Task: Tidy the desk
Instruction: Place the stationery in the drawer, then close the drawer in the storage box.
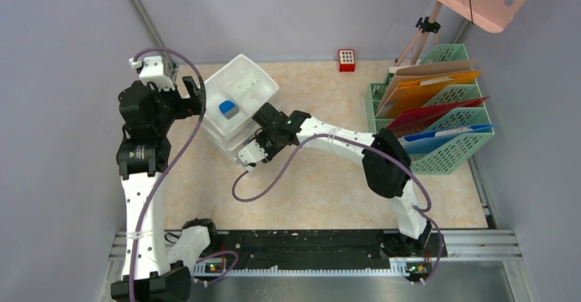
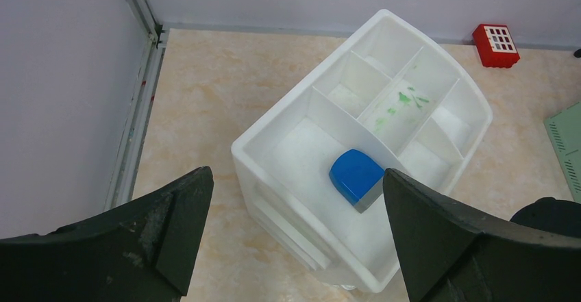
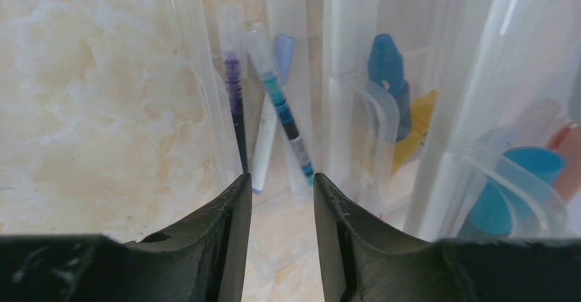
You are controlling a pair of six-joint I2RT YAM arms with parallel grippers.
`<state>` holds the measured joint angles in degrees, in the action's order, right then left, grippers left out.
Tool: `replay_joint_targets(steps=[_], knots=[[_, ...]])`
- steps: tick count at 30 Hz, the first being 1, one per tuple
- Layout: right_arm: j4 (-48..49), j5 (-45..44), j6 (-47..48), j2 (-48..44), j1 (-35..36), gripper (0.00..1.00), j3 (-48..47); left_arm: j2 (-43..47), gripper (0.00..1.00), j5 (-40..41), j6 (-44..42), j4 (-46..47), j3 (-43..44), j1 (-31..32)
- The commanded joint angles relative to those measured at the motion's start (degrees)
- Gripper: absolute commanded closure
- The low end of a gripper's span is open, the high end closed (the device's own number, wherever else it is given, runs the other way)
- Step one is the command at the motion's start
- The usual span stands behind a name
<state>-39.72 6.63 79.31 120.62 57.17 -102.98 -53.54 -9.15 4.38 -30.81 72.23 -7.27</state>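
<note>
Looking across the desk (image 1: 322, 179), you find its beige mottled top bare in the middle, with the clutter kept to the edges. The white drawer unit (image 2: 270, 206) stands angled toward the back left. The green file rack (image 1: 452, 148) holds its folders (image 1: 431, 86) upright along the right side. A small red block (image 1: 347, 59) sits alone near the back wall. Your right gripper (image 3: 282, 182) is low on the desk, close up against the unit's clear drawer fronts. Its jaws stand a narrow gap apart with nothing visibly pinched between them. That posture suggests work on a drawer, not on a loose item (whether it is pushing or pulling, the views do not say). Behind the clear plastic lie a purple pen (image 3: 234, 103) and a teal pen (image 3: 281, 110), so that drawer already serves as storage. Your left gripper (image 2: 296, 179) hangs above the unit's divided top tray, jaws spread wide and holding nothing. It straddles the view of a blue block (image 2: 356, 177) resting in the largest compartment. Held there, it is probably placed to steady the unit or to reach into the tray, and it stays out of the right arm's way.
</note>
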Motion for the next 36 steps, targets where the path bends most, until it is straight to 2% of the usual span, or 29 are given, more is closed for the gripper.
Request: replay_joint_targets(steps=[1, 12, 21, 27, 36], knots=[[3.56, -0.85, -1.61, -1.24, 0.91, 0.58, -2.96, 0.08, 0.01, -0.02, 0.2, 2.75, 0.93, -0.46], [1.83, 0.14, -13.99, -8.41, 0.09, 0.57, -1.08, -3.58, 0.01, -1.17, -1.43, 1.67, 2.99, -0.43], [1.66, 4.85, -23.11, -15.1, -3.81, 0.57, 8.96, -12.72, 0.01, -5.37, -0.29, 0.53, 9.5, -0.38], [2.24, 12.25, -27.8, -14.73, -6.82, 0.59, 13.09, -20.19, 0.01, -5.48, -0.84, 0.2, 14.76, -0.38], [7.28, 14.97, -32.43, -7.93, -6.85, 0.65, 14.85, -29.52, 0.01, -11.48, 2.96, -0.5, 17.93, -0.38]])
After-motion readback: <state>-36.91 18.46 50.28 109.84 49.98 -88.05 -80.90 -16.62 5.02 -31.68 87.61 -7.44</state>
